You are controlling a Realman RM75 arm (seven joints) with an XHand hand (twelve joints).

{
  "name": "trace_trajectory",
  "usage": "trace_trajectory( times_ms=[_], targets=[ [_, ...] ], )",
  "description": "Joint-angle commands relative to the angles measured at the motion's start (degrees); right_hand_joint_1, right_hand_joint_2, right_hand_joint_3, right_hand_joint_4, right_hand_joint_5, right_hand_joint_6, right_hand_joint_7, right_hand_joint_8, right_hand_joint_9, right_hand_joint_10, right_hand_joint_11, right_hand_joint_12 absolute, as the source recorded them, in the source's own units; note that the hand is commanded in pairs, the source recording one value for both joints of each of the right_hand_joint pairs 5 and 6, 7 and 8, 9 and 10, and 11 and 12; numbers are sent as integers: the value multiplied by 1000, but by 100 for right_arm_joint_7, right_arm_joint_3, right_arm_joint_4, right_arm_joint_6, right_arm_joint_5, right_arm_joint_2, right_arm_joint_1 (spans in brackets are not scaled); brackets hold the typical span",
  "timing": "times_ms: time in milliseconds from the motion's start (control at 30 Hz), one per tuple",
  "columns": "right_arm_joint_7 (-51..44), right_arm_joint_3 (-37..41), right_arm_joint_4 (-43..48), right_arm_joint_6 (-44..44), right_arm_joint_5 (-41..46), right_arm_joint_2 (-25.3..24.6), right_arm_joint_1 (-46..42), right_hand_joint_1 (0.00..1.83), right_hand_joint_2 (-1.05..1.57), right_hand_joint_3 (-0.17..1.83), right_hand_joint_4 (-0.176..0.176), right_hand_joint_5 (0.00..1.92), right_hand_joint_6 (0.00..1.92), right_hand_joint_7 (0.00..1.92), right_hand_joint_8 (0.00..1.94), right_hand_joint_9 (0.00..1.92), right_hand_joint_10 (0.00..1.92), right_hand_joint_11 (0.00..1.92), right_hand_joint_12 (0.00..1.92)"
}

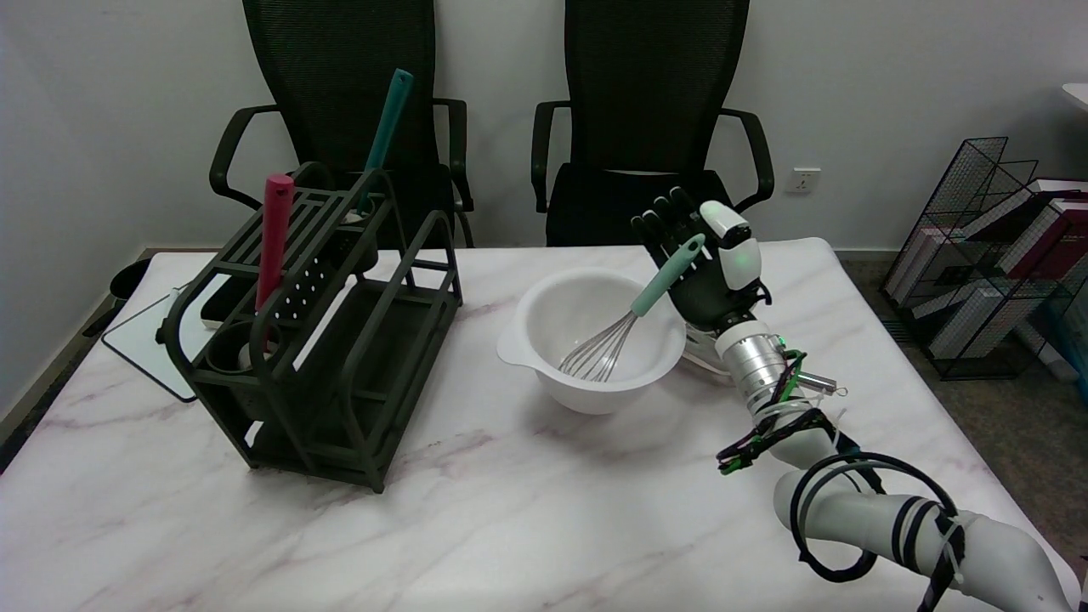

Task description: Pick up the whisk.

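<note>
Wire whisk with mint handle leans in round white bowl; robot hand spread beside it.

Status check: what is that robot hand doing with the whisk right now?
Right hand open behind whisk handle, no grip visible. Whisk leaning in white bowl. Nothing blocking.

readable text: none that I can make out anywhere
books in the wire rack, off to the right of the hand: spines too small and blurry to read
wall socket behind the hand: no markings visible
</note>
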Motion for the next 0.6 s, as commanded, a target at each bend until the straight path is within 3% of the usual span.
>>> trace_trajectory(
  times_ms=[33, 133, 367, 600],
  targets=[
    [-17, 23, -153, 70, -136, 25, -54, 906, 676, 945, 0, 680, 680, 675, 675, 790, 790, 880, 880],
    [-17, 23, -153, 70, -136, 25, -59, 906, 685, 951, 0, 689, 689, 682, 682, 801, 801, 1035, 1035],
    [-17, 23, -161, 70, -165, 25, -62, 906, 715, 952, 0, 709, 709, 692, 692, 842, 842, 1198, 1198],
    [-33, 87, -147, 70, -580, 41, -63, 905, 722, 970, 0, 718, 718, 699, 699, 876, 876, 1245, 1245]
  ],
)
